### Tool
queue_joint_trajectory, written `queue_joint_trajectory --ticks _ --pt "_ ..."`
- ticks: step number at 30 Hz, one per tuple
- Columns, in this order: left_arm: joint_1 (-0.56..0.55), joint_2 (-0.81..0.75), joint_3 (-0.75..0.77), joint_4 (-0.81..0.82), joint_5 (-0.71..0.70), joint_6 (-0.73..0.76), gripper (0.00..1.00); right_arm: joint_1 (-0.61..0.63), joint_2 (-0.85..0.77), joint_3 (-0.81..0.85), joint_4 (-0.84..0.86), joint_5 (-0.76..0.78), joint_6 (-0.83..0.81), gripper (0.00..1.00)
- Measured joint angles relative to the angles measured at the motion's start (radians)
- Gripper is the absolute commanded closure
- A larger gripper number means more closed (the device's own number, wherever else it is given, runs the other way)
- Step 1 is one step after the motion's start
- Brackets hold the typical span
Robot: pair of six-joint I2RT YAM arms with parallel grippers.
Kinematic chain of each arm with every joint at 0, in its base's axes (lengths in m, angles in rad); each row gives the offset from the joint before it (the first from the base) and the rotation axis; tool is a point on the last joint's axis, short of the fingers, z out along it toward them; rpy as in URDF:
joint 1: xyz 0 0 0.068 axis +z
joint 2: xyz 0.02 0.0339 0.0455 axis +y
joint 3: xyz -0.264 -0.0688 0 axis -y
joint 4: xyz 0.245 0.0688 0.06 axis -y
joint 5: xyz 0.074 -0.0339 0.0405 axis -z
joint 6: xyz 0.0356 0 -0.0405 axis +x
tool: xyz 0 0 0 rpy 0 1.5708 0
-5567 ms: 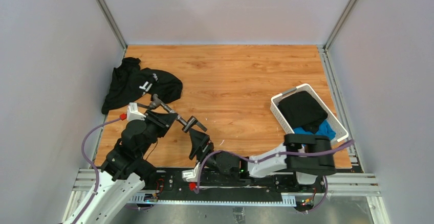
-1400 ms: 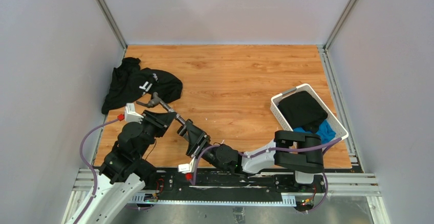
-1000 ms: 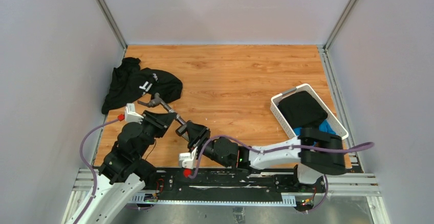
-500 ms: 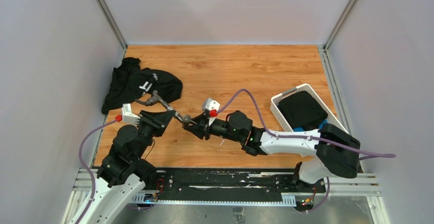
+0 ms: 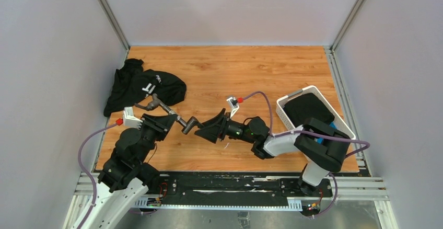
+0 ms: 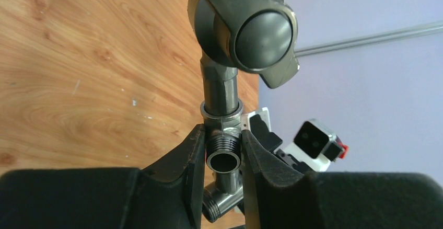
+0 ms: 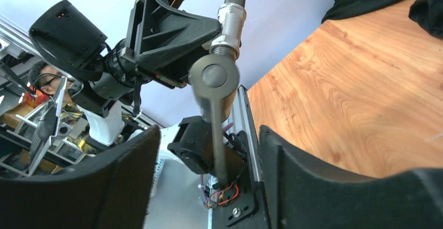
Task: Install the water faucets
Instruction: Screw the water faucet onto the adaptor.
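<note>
I have the faucet [image 5: 175, 116] up in the air over the near-left part of the bench [image 5: 251, 77], clenched in the left claw [image 6: 222, 135]. It is dark-grey metal: a straight pipe with a bright collar, a round capped head at one end and an elbow at the other. From the left wrist I see an open threaded stub facing the camera, pinched between my fingers [image 6: 190, 156], and a second threaded stub below it. From the right wrist the head reads as a flat disc, with a thin lever [image 7: 218, 135] running down from it.

The right claw [image 7: 209, 135] is released. Its jaws stand wide on either side of the lever, with a gap on each side, touching nothing. From above it points left at the head end, just beside it.

For room to move, grey walls [image 5: 62, 56] close the bench on the left, far and right sides. The rail [image 5: 235, 184] with the arm bases closes the near edge. A black garment [image 5: 143, 85] lies far-left, near the faucet's elbow end. A white basket [image 5: 292, 99] holding dark and blue cloth sits against the right edge, and the right arm's elbow link hangs over its near corner. Open wood runs across the middle and far side, between garment and basket.
</note>
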Motion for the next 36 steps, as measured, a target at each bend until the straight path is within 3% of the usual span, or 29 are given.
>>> queue_joint_trajectory --ticks 5,9,14,19,22,28,33,36 --pt "0.002 0.003 0.005 -0.035 -0.025 0.018 1.00 -0.013 -0.107 -0.087 -0.031 0.030 -0.026 0.19" --pt "0.002 0.003 0.006 -0.042 -0.032 0.021 1.00 -0.017 -0.278 -0.103 -0.235 0.076 -0.176 0.17" --pt "0.002 0.008 0.013 -0.052 -0.034 0.025 1.00 0.105 -0.522 0.004 -0.665 0.315 -0.630 0.17" --pt "0.002 0.020 0.023 -0.053 -0.040 0.028 1.00 0.307 -0.523 0.125 -0.803 0.569 -1.175 0.17" --pt "0.002 0.026 0.023 -0.053 -0.042 0.029 1.00 0.415 -0.429 0.129 -0.765 0.687 -1.551 0.14" --pt "0.002 0.037 0.023 -0.053 -0.042 0.029 1.00 0.494 -0.103 0.059 -0.446 0.774 -2.190 0.10" --pt "0.002 0.042 0.023 -0.052 -0.042 0.029 1.00 0.494 0.174 0.093 -0.119 0.826 -2.546 0.09" --pt "0.002 0.043 0.023 -0.052 -0.040 0.029 1.00 0.494 0.250 0.131 -0.052 0.849 -2.641 0.10"
